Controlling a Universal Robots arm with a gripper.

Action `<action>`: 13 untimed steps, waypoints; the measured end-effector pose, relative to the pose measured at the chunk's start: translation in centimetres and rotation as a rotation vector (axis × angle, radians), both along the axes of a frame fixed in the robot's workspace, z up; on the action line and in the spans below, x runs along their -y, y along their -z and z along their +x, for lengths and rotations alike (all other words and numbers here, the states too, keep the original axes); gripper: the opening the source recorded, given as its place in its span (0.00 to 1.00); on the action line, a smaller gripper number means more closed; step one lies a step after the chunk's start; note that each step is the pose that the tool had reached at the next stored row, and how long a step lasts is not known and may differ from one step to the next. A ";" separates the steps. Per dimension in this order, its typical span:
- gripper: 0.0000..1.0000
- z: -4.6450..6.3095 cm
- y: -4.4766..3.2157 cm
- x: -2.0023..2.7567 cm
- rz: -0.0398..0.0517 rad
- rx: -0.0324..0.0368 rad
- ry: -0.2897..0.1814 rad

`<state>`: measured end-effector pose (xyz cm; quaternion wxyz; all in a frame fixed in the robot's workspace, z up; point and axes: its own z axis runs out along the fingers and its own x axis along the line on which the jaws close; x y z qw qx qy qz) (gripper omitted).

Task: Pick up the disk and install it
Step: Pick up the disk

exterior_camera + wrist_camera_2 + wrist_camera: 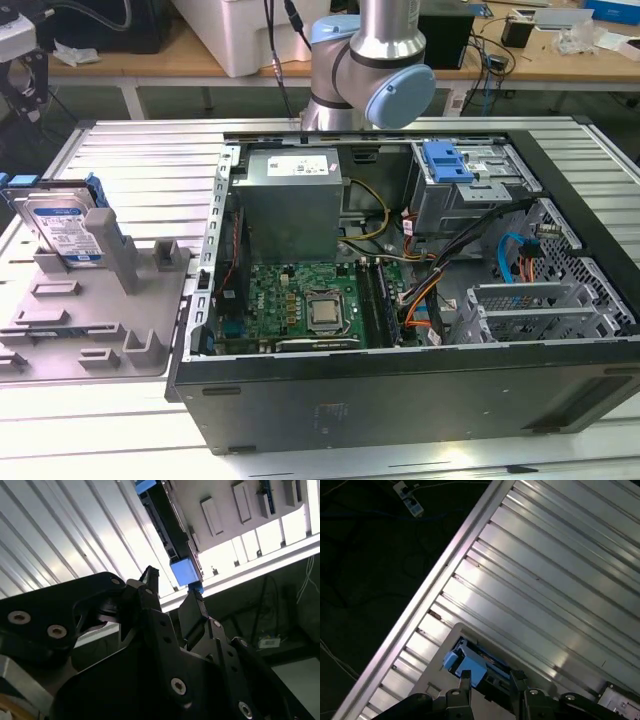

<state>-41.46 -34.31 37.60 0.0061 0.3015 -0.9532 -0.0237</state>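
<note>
My tool [172,582] [490,675] has its two black fingers [150,577] standing apart with nothing clamped between them, and in both wrist views the blue end of the disk's carrier shows through the gap, farther off than the fingertips. The disk [58,228] [170,525] [470,666] stands on edge in a grey holder [110,300] at the exterior view's left, its blue-and-white label facing the camera and the blue carrier framing its sides. In the second wrist view I see it edge-on, as a dark slab with a blue tab at its near end. The holder sits on the ribbed aluminium counter [130,150], just beside the open computer case [400,390], which lies on its side in the middle of the counter. In the exterior view, dark parts that I take to be my tool [30,90] hang at the upper left, above the disk and not touching it. My arm [370,60] rises behind the case. Inside the case, a grey metal box [292,200] with a white sticker sits above the green board [300,300]. A bare blue bracket [447,160] sits on the drive cage towards the exterior view's right, well apart from the disk. The disk is not yet in the case.
</note>
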 end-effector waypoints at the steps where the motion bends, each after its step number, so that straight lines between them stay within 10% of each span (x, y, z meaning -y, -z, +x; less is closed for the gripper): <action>1: 0.44 0.0 0.01 0.00 0.0000 -0.0002 -0.023; 13: 0.44 0.0 0.18 0.00 -0.0004 -0.0007 -0.286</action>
